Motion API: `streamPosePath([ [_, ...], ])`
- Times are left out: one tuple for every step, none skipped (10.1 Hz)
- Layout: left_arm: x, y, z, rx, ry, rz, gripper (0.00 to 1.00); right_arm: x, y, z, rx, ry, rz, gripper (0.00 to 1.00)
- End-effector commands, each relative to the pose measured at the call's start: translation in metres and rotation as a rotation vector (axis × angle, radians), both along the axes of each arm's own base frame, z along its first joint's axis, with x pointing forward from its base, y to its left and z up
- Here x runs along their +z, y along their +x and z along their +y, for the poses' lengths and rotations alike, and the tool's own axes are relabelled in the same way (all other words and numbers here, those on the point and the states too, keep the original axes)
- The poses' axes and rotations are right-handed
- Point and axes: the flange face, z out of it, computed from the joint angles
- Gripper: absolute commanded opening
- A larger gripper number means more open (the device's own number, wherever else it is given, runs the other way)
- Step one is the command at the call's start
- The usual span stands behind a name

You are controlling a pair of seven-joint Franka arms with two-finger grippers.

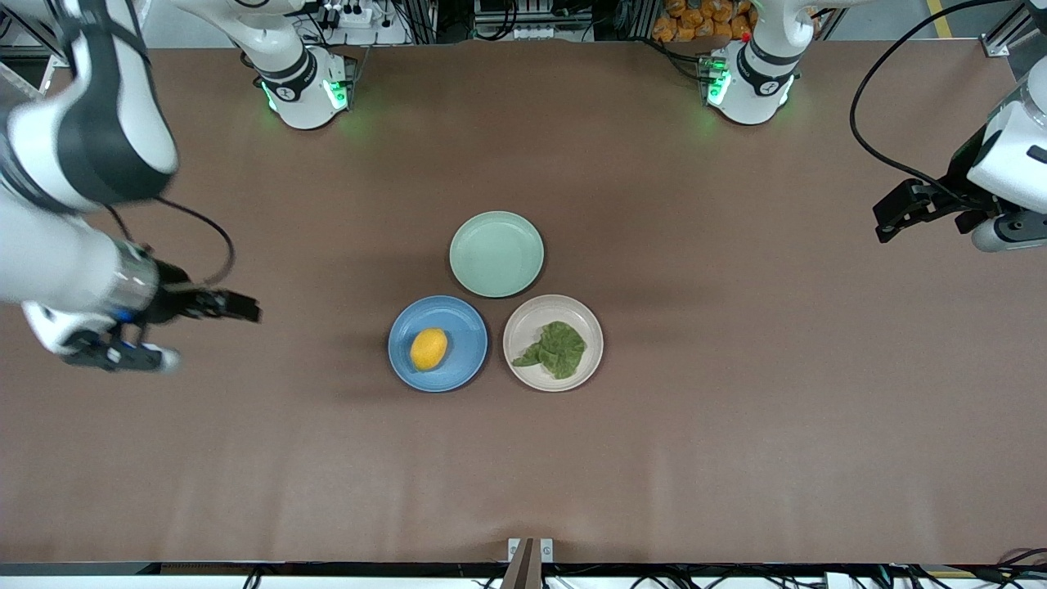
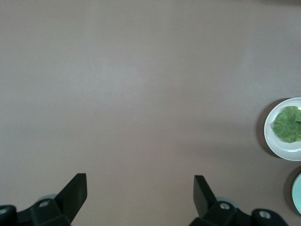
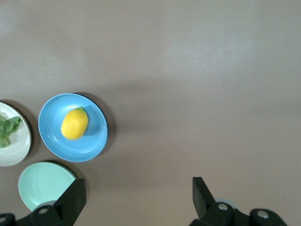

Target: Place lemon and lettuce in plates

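Note:
The yellow-orange lemon (image 1: 429,348) lies in the blue plate (image 1: 463,325); both also show in the right wrist view, lemon (image 3: 74,124) and plate (image 3: 96,127). The dark green lettuce (image 1: 557,349) lies in the beige-pink plate (image 1: 532,317), also in the left wrist view, lettuce (image 2: 288,124) and plate (image 2: 272,136). My right gripper (image 1: 242,309) (image 3: 138,197) is open and empty over bare table toward the right arm's end. My left gripper (image 1: 887,219) (image 2: 140,193) is open and empty over bare table toward the left arm's end.
An empty pale green plate (image 1: 496,254) sits just farther from the front camera than the two filled plates, touching-close to both. It shows at the edge of the right wrist view (image 3: 42,184). The brown table (image 1: 736,393) spreads around the plates.

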Motion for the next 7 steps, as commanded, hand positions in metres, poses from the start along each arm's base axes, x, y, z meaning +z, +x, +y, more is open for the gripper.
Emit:
streamPosePath([
  [0.002,-0.004,-0.003,-0.001,-0.014,0.006,1.00,0.041,-0.039,-0.013,0.047,-0.070,-0.026,1.00],
  [0.000,-0.003,-0.003,0.001,-0.012,0.009,1.00,0.055,-0.047,-0.019,0.062,-0.078,-0.043,1.00],
  [-0.001,-0.002,-0.002,-0.003,-0.008,0.007,1.00,0.060,-0.060,-0.022,0.058,-0.088,-0.033,1.00],
  [0.000,-0.002,-0.002,-0.013,-0.007,0.006,1.00,0.066,-0.072,-0.032,0.040,-0.095,-0.029,1.00],
  [0.000,-0.002,-0.002,-0.013,-0.010,0.007,1.00,0.069,-0.082,-0.041,0.025,-0.102,-0.013,1.00],
  [0.000,-0.002,-0.002,-0.016,-0.010,0.007,1.00,0.069,-0.085,-0.045,0.018,-0.104,-0.005,1.00],
  [0.000,-0.001,0.000,-0.013,-0.015,0.002,1.00,0.070,-0.089,-0.046,0.016,-0.106,0.009,1.00],
])
